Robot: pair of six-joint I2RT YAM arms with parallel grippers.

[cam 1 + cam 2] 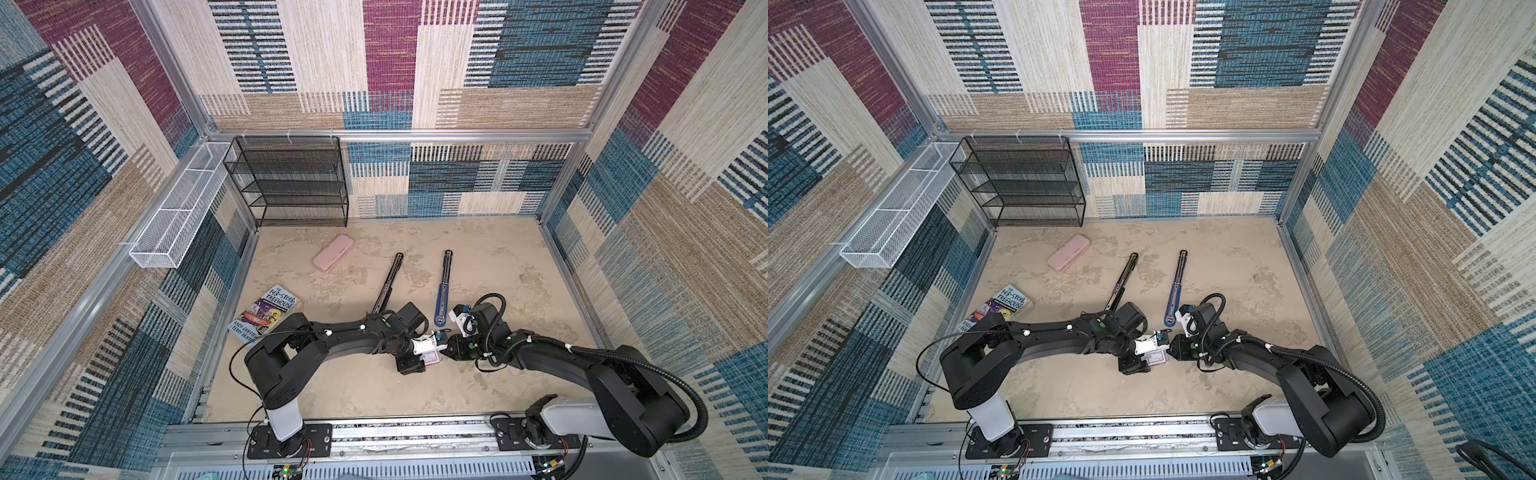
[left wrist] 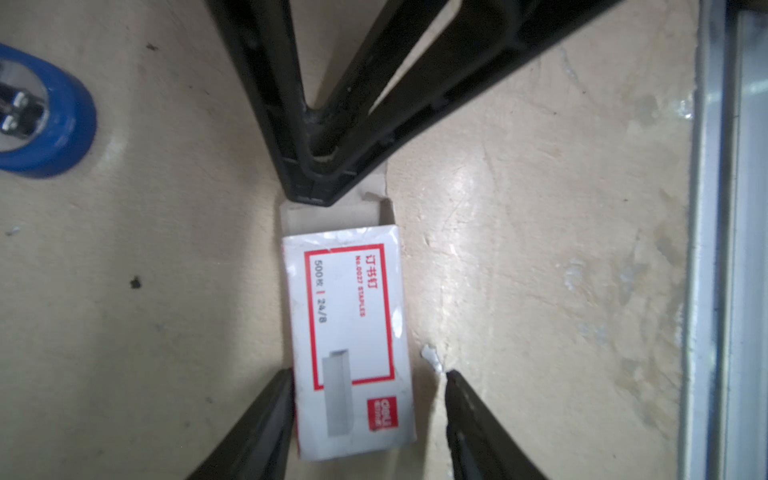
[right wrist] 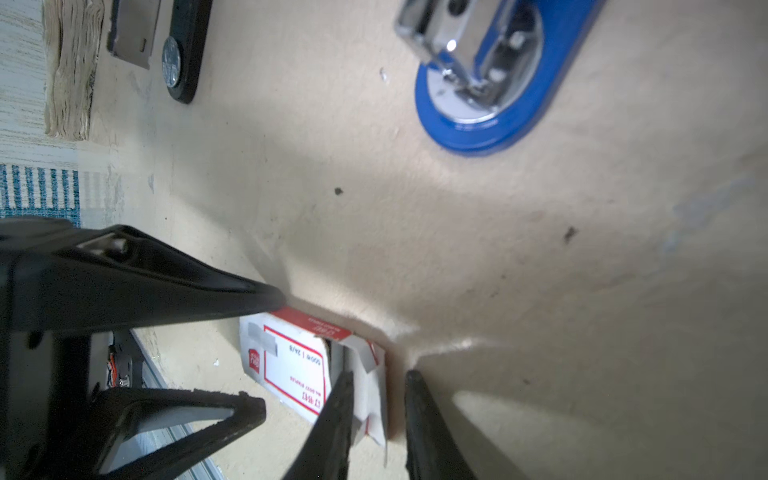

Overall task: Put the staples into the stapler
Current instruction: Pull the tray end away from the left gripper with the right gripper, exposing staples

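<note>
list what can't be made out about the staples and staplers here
Staples inside the staple box: right wrist view, open end shadowed, right gripper finger in front.
Blue stapler: cut off by both wrist views' edges.
Black stapler near end: both top views, behind left arm.

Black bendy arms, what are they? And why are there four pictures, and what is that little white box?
They are two robot arms fixed at the near edge of a beige table. Each ends in a two-fingered pincer, a gripper. Two pictures come from two cameras high above; two from small cameras on the arms' wrists, very close up. On the table lie a small white cardboard staple box with a red frame, a long blue and silver stapler, a long black stapler, a pink oblong case and a paperback book. The left gripper stands open around the box; the right gripper is open at its opened flap. Neither seems to grip anything.
</note>
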